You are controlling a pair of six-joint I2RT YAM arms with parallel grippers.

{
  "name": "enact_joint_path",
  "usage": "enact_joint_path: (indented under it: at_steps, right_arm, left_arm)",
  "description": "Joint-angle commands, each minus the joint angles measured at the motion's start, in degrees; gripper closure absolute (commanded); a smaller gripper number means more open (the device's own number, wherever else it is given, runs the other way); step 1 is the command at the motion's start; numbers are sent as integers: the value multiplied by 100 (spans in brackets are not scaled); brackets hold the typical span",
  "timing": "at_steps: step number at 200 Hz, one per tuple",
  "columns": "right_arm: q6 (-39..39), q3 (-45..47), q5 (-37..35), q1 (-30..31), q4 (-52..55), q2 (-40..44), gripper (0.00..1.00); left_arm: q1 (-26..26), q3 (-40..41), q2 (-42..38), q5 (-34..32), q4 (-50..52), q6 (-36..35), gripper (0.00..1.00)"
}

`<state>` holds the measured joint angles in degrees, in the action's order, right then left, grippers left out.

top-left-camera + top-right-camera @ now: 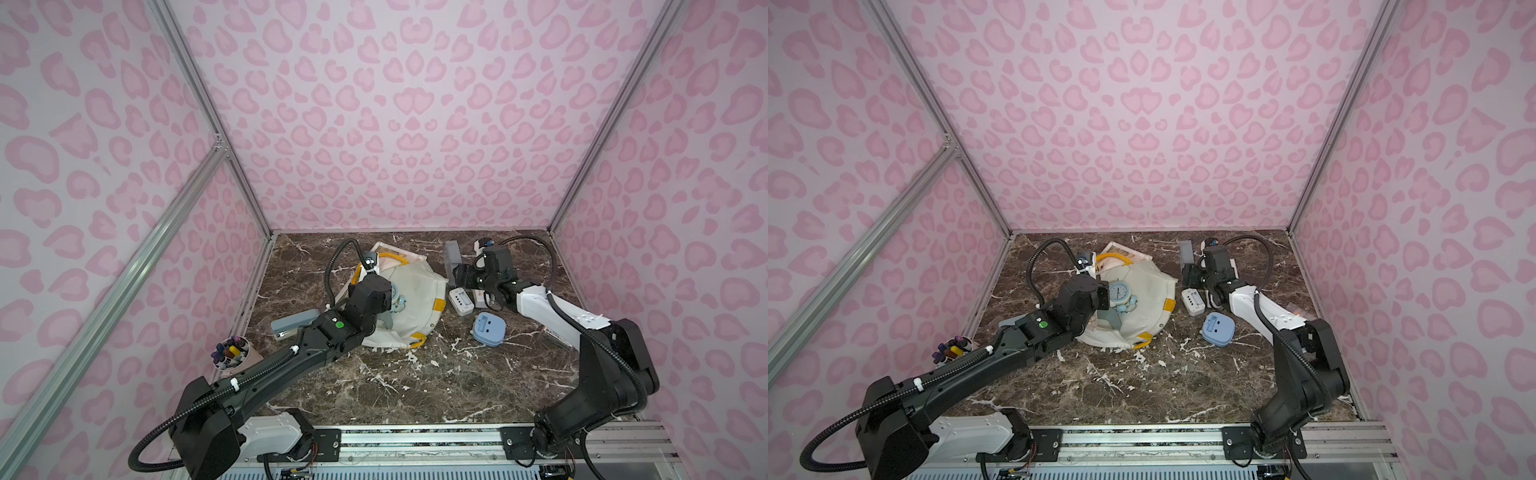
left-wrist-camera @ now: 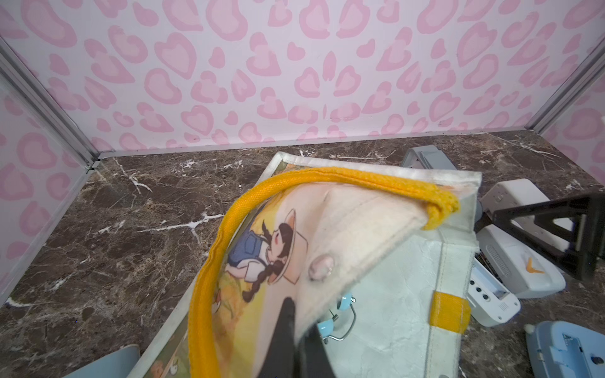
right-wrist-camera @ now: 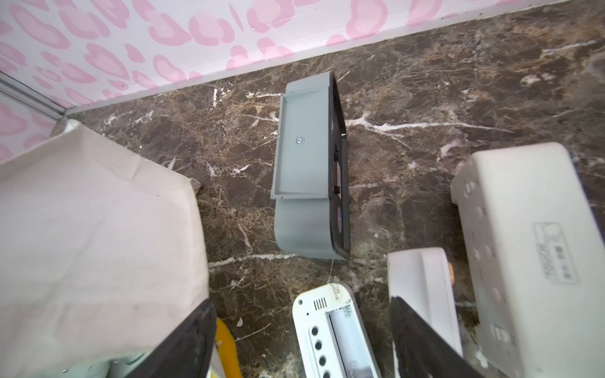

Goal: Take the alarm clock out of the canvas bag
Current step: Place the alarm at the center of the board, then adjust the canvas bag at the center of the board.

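The white canvas bag (image 1: pixel 419 299) with yellow handles lies on the marble table, its mouth held up. My left gripper (image 2: pixel 296 330) is shut on the bag's rim flap (image 2: pixel 343 229), which carries a cartoon girl print. Inside the bag lies the light blue twin-bell alarm clock (image 1: pixel 1121 293); its bells (image 2: pixel 343 301) peek out under the flap. My right gripper (image 3: pixel 304 340) hangs open to the right of the bag (image 3: pixel 98 212), over a white digital clock (image 3: pixel 337 327), and holds nothing.
Right of the bag lie a grey clock (image 1: pixel 453 257), the white digital clock (image 1: pixel 460 301), a white box (image 3: pixel 523 245) and a blue clock face down (image 1: pixel 489 328). A grey stapler (image 1: pixel 293 324) and a cup of markers (image 1: pixel 232 353) stand at the left wall.
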<state>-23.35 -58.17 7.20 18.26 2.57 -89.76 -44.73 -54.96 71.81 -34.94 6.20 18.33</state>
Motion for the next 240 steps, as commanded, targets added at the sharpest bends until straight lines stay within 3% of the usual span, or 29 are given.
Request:
enact_joint_path:
  at_steps: [1,37,101,163,240]
  right_arm:
    - [-396,304,118,9,-334,294,17]
    - [-623,696,354,224,-370,790,18]
    - [-717,1227,365,1322,-689,1172,24]
    - [-461,986,391,2380,-731,535,29]
    - [-485,311,337,3150,-986,-466,36]
  left_arm:
    - [17,-76,26,-170,85,19,97]
    - [16,-59,34,-194,43,40,97]
    - [9,-102,101,-181,-30,-5,97]
    - [15,-171,217,-110,-172,-203,97]
    - [77,-199,390,-58,-351,-222,97]
